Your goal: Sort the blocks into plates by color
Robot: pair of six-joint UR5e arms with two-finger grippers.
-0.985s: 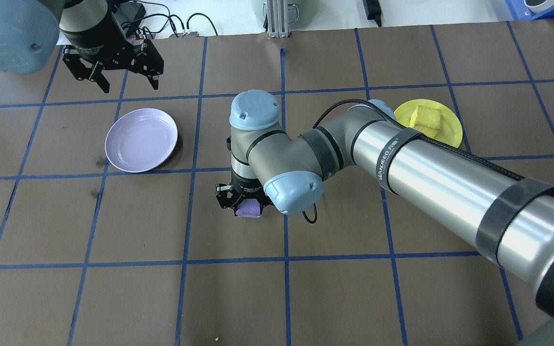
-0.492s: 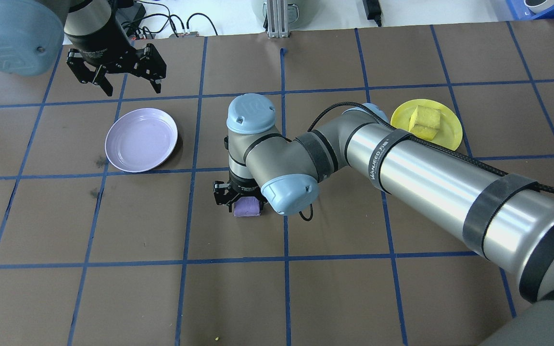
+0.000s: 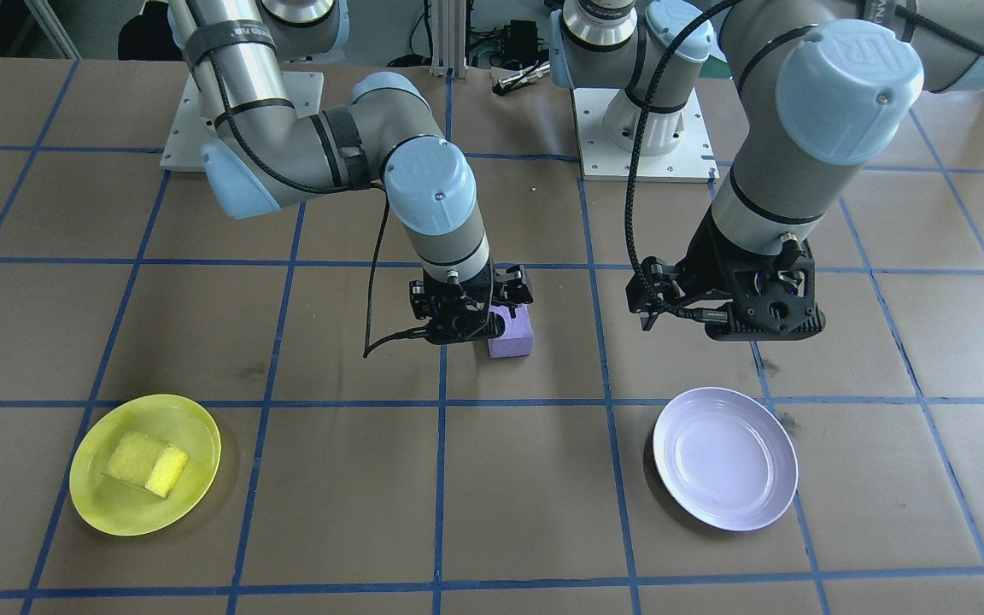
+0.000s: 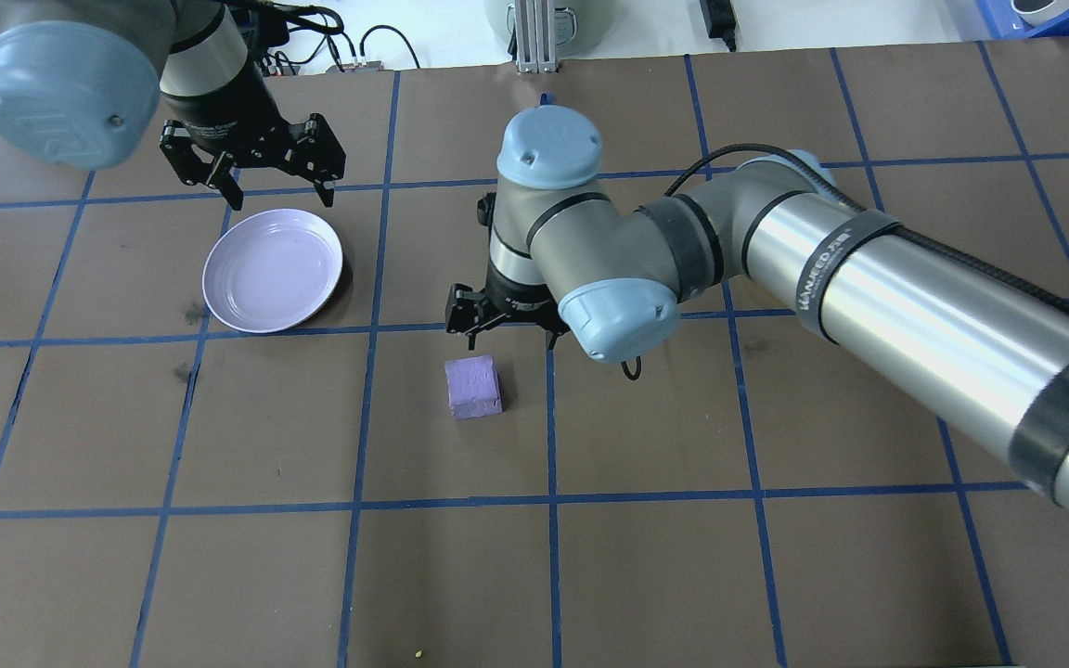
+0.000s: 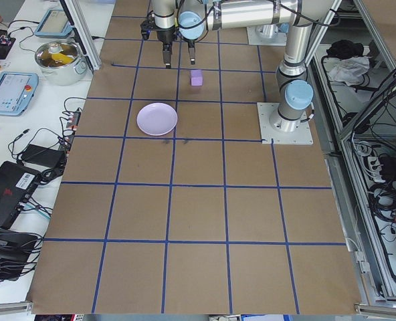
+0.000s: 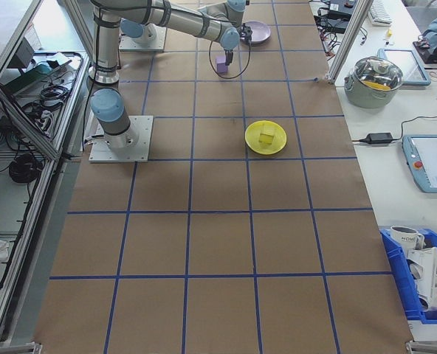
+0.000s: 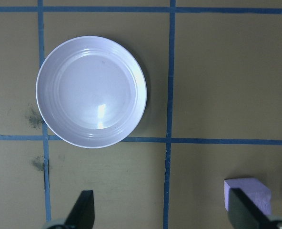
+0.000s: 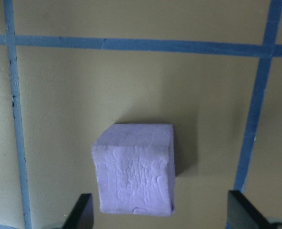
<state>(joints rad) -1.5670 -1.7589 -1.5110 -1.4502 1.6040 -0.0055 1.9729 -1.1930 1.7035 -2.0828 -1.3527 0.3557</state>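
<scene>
**Both pincers open, purple block loose on the table**

Right gripper (image 4: 502, 327) hangs with its fingers spread wide and nothing between them; in its wrist view the two fingertips (image 8: 84, 210) stand far apart at the bottom corners, clear of the purple block (image 8: 134, 169). That block sits on the brown table (image 4: 219, 557) just below and beside this pincer, touching neither finger, inside one taped square and near a blue line.

Left gripper (image 4: 275, 190) is likewise open and empty, poised high above the table beside the lavender plate (image 4: 273, 270). Its wrist view looks straight down on that plate (image 7: 91, 91), with the purple block (image 7: 248, 194) at the lower right, by one fingertip.

The lavender plate holds nothing; its surface is glossy with a raised rim. The yellow plate (image 3: 145, 464), well apart from the right pincer on the side away from the lavender one, holds the yellow block (image 3: 148, 462), lying tilted across its middle.

The purple block is a chunky, near-cubic piece, matte, with a rough, pitted top face, and far smaller than either plate.
</scene>
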